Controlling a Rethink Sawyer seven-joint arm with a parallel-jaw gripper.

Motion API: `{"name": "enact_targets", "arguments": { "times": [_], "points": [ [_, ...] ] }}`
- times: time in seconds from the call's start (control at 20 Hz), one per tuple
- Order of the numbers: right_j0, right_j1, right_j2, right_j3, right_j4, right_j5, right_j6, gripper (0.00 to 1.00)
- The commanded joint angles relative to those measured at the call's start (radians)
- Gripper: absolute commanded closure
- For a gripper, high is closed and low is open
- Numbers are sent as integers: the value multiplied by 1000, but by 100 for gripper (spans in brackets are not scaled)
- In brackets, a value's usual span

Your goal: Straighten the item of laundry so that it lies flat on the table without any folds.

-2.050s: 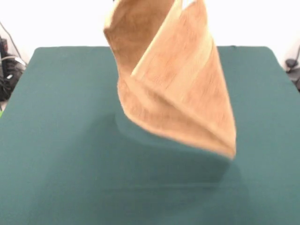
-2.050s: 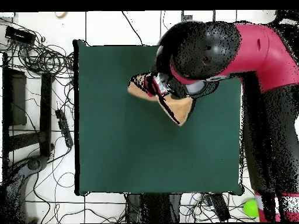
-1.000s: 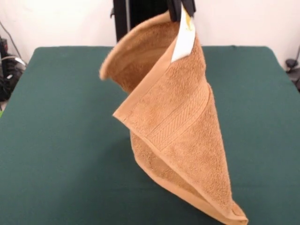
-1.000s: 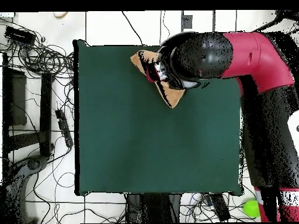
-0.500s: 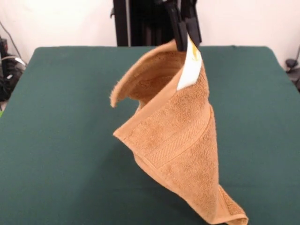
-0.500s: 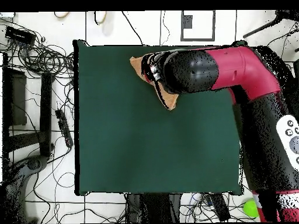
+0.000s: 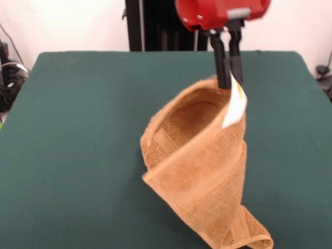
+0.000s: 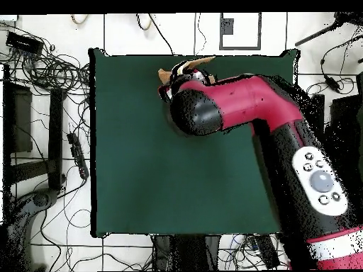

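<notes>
One towel is all there is to fix here, and it is not flat yet. It hangs from the gripper, curled round like a cone with an open mouth at the top. Its bottom corner rests on the table, near the table's front edge in the front view. A small white tag sticks out at the top, just under the gripper.

The gripper's two black fingers are pinched tight on the towel's top edge, right beside the tag.

A moment ago the towel was held higher and hung longer and looser. Now the gripper has come down lower, and the red end of the arm shows above it. The towel has sagged and bunched, with more of its bottom lying on the table. I think the robot is laying it down, but it is still folded over itself, so the job is far from done.

The towel's long line runs from the pinched top edge down to the bottom corner on the table. It leans toward the front of the table, a little to the right in the front view.

From above, the arm hides almost all of the towel; only a bit peeks out near the table's top edge.
</notes>
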Motion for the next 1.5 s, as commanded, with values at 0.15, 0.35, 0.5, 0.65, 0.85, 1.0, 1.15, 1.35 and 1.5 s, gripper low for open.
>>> {"name": "enact_targets", "arguments": {
  "times": [0.15, 0.35, 0.5, 0.65, 0.85, 1.0, 1.15, 1.35, 1.5],
  "points": [
    [396, -51, -485, 122, -218, -320, 619, 100],
    [700, 4, -795, 1, -362, -254, 880, 100],
    [861, 62, -931, -72, -444, -108, 1029, 100],
    [953, 135, -1017, -122, -457, -27, 1163, 100],
    [1013, 216, -1091, -128, -438, -22, 1341, 100],
    [1059, 300, -1171, -140, -472, -143, 1568, 100],
    [1082, 333, -1208, -142, -481, -168, 1630, 100],
    [1082, 328, -1229, -123, -456, -239, 1685, 100],
    [1049, 296, -1190, -94, -405, -239, 1604, 100]
  ]
}}
